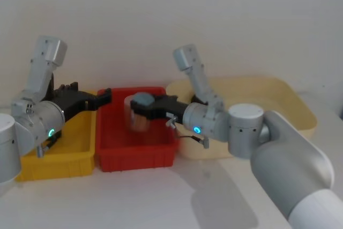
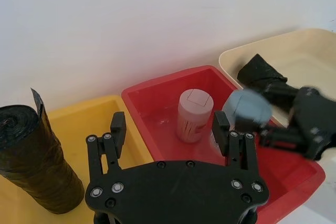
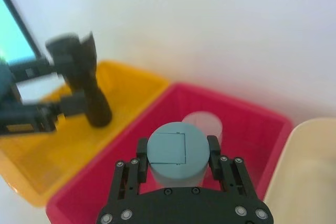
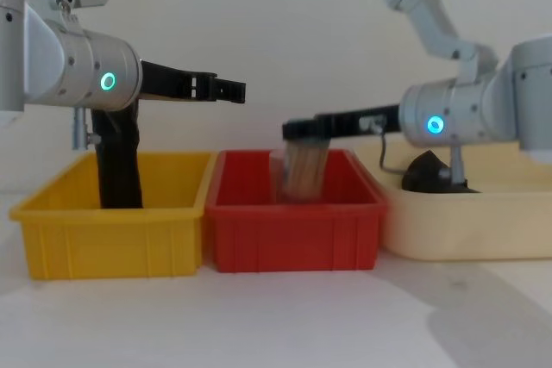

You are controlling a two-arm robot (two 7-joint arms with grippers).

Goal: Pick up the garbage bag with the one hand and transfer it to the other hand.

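The garbage bag [image 2: 260, 74] is a black roll standing in the yellow bin; it also shows in that bin in the chest view [image 4: 431, 174]. My left gripper [image 2: 168, 124], on the green-ringed arm, hangs open and empty above the edge between the yellow and red bins [image 1: 107, 96], close to the bag. My right gripper [image 3: 176, 150], on the blue-ringed arm, is shut on a bottle with a blue-grey cap [image 1: 142, 100] above the red bin [image 1: 134, 151], well to the right of the bag.
A black crinkled lump lies in the cream tray. A white bottle [image 2: 193, 115] stands in the red bin beside the held one. A white wall closes the back. Bare table lies in front of the bins.
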